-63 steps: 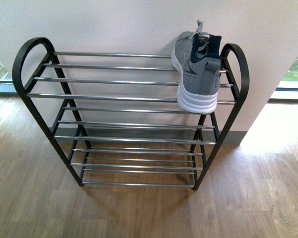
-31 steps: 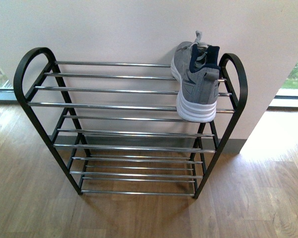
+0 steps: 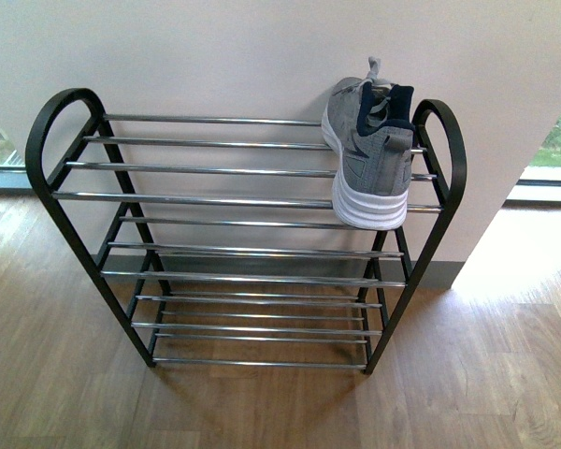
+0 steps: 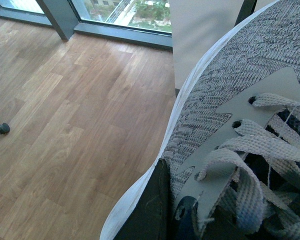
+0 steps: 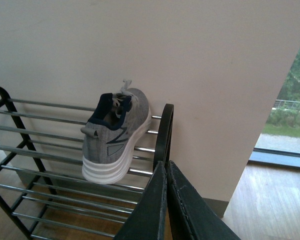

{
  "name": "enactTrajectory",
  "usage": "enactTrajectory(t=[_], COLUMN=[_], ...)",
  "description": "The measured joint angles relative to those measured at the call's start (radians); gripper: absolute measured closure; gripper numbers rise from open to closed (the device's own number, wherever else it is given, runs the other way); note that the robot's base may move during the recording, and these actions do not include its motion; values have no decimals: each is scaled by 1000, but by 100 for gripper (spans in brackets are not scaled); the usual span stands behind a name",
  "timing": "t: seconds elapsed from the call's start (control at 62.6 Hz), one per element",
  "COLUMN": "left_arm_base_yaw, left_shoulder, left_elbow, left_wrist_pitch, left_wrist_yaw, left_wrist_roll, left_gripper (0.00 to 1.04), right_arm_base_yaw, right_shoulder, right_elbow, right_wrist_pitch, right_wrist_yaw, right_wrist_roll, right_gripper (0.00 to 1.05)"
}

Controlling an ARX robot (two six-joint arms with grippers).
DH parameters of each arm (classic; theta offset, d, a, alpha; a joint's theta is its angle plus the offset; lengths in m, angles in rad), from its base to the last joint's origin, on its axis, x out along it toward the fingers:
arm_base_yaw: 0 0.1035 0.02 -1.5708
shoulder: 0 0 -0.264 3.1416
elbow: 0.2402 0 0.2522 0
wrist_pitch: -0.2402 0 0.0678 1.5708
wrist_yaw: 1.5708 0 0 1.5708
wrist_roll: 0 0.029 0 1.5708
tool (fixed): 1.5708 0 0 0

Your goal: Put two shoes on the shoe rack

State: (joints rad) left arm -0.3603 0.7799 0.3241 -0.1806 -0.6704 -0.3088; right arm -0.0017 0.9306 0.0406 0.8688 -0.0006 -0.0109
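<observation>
Your grey knit sneaker with the thick white sole (image 3: 369, 159) sits on the top tier of the black-framed shoe rack with chrome bars (image 3: 71, 94). It is at the rack's right end, heel toward you and overhanging the front bar. Your right gripper (image 5: 166, 165) hangs near that end's loop, apart from the shoe, fingers pinched together on nothing. The second grey knit sneaker (image 4: 230, 100) is clamped in your left gripper (image 4: 162, 180), above the pale wood floor (image 4: 65, 100).

One shoe (image 3: 369, 159) sits at the right end of the top tier of the rack (image 3: 72, 93), toe toward the wall (image 3: 243, 56) behind. The second shoe (image 4: 230, 100) apparently hangs over the floor (image 4: 65, 125).
</observation>
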Motion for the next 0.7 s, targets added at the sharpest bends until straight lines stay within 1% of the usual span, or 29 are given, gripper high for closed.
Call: enactTrajectory(t=[0.16, 0.335, 0.703], left_arm_base_yaw=[0, 0, 0], left_shoulder=[0, 0, 0], left_elbow=[0, 0, 0], left_wrist_pitch=[0, 0, 0], left_wrist_yaw=[1, 0, 0], left_wrist_roll=[0, 0, 0], left_gripper=[103, 103, 103], right_arm_base_yaw=[0, 0, 0], right_shoulder=[-122, -307, -516], right_elbow=[-18, -21, -21], right_wrist_pitch=[-99, -261, -455], right_wrist_yaw=[0, 0, 0], right_wrist_roll=[0, 0, 0], right_gripper=[103, 103, 103])
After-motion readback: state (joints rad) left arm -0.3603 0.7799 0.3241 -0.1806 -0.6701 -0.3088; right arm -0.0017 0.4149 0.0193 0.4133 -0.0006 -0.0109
